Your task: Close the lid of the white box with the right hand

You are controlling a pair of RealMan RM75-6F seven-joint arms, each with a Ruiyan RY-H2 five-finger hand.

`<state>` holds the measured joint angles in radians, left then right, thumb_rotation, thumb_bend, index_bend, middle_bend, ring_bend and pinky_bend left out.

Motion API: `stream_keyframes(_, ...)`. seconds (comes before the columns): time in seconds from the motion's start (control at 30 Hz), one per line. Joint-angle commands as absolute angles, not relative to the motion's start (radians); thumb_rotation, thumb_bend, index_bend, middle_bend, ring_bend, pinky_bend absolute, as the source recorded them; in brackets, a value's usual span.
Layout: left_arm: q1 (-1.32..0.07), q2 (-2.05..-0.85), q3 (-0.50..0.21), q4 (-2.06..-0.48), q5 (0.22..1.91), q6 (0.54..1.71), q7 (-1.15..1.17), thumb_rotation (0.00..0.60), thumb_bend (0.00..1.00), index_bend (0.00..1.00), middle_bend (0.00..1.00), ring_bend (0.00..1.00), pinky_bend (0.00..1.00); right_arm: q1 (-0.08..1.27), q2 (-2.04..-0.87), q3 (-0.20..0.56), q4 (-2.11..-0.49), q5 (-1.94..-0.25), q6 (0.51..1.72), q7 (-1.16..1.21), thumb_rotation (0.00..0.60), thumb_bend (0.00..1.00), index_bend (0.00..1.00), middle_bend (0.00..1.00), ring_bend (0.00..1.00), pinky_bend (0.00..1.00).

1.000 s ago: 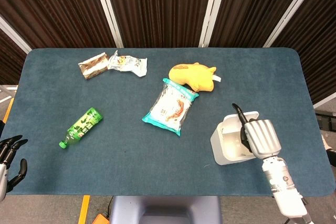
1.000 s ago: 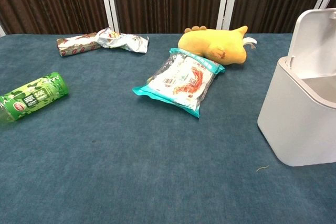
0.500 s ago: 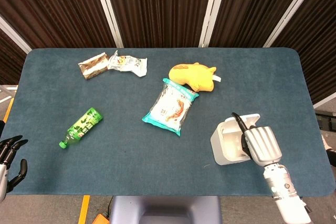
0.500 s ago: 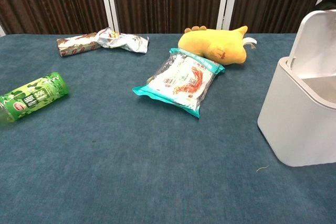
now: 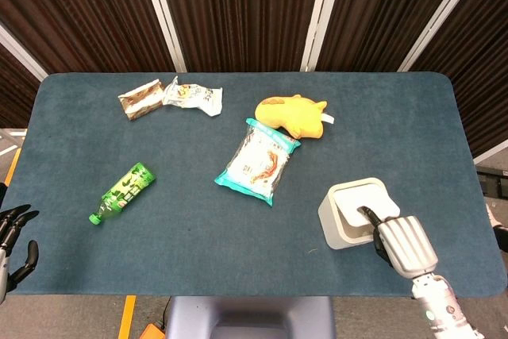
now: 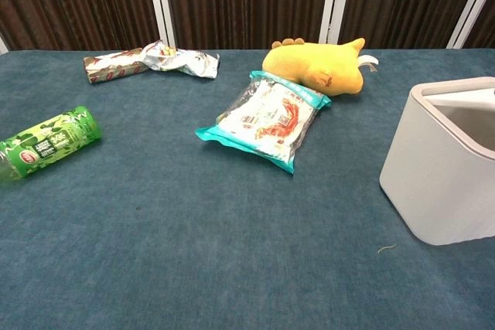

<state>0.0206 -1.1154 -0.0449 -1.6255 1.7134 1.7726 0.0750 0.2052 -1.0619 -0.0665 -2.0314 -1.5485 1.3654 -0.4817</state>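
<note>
Two hands visible, only one working. Left hand point(image 5: 14, 236) idles off the table's near-left edge, fingers apart, holding nothing. Bottle point(image 5: 121, 193), two wrappers point(image 5: 171, 98), snack bag point(image 5: 257, 161) and yellow plush point(image 5: 292, 114) unmoved. White box point(image 5: 354, 212) sits near the table's right-front corner. Change: lid point(image 5: 363, 200), upright half a second ago, now lies down flat inside the rim in the head view; chest view shows it below the rim, the box's inside still showing. Right hand point(image 5: 403, 244) has pulled back toward the near edge, one fingertip point(image 5: 370, 214) touching or just over the lid, other fingers curled under the hand, nothing held. Looks still partly open; maybe a final press.
</note>
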Motion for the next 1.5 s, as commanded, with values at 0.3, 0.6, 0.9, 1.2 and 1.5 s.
stream_keyframes(0.3, 0.021, -1.115, -0.046, -1.624, 1.713, 1.775, 0.068, 0.600, 0.55, 0.26, 0.22, 0.23, 0.37, 0.165, -1.062, -0.114, -1.954, -1.601, 1.355, -0.420, 0.600, 0.89, 0.41, 0.86, 0.75, 0.93)
stream_keyframes(0.6, 0.022, -1.115, -0.046, -1.624, 1.715, 1.778, 0.068, 0.600, 0.55, 0.26, 0.22, 0.23, 0.37, 0.160, -1.062, -0.104, -1.941, -1.564, 1.326, -0.410, 0.600, 0.89, 0.41, 0.86, 0.75, 0.93)
stream_keyframes(0.9, 0.022, -1.115, -0.045, -1.625, 1.718, 1.777, 0.069, 0.600, 0.55, 0.26, 0.22, 0.22, 0.37, 0.148, -1.046, -0.102, -1.941, -1.584, 1.338, -0.367, 0.600, 0.89, 0.39, 0.86, 0.75, 0.94)
stream_keyframes(1.2, 0.022, -1.116, -0.045, -1.625, 1.718, 1.777, 0.073, 0.600, 0.55, 0.26, 0.22, 0.23, 0.37, 0.086, -0.966, -0.086, -1.890, -1.793, 1.593, -0.072, 0.600, 0.86, 0.29, 0.70, 0.52, 0.85)
stream_keyframes(1.5, 0.015, -1.123, -0.040, -1.622, 1.738, 1.768, 0.099, 0.600, 0.55, 0.26, 0.22, 0.23, 0.37, 0.015, -0.950, -0.073, -1.805, -1.718, 1.678, 0.017, 0.600, 0.45, 0.18, 0.19, 0.09, 0.21)
